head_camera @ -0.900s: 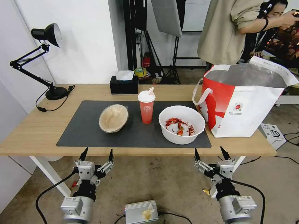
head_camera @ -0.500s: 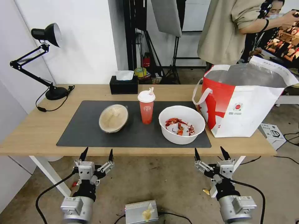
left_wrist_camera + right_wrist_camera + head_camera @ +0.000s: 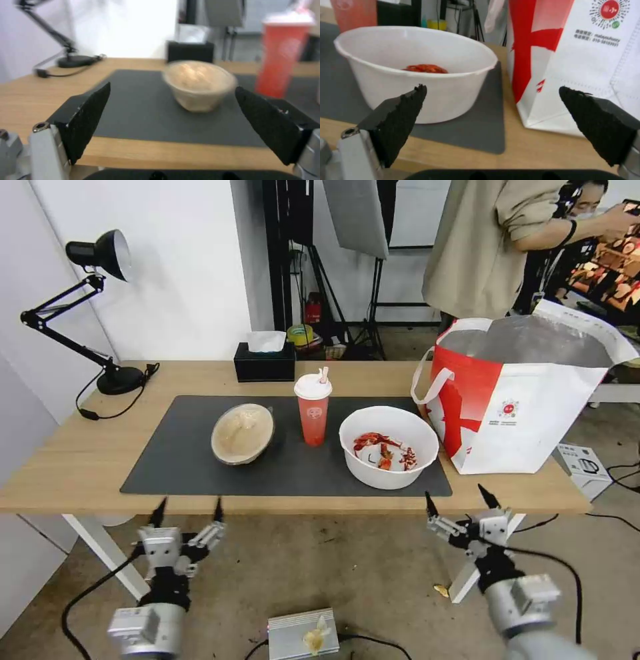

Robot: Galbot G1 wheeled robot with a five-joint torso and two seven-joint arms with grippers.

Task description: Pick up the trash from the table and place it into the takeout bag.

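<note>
Both arms shifted: left gripper (image 3: 188, 505) leftward, right gripper (image 3: 461, 495) toward table (image 3: 67, 460).

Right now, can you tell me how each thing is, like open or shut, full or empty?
left gripper: open, empty, before the table's near edge.
right gripper: open, empty, facing the white bowl.
takeout bag: upright, mouth open.
white bowl: upright, red scraps inside.
drink cup: upright, lid on.
tan paper bowl: tilted, on the mat.
</note>
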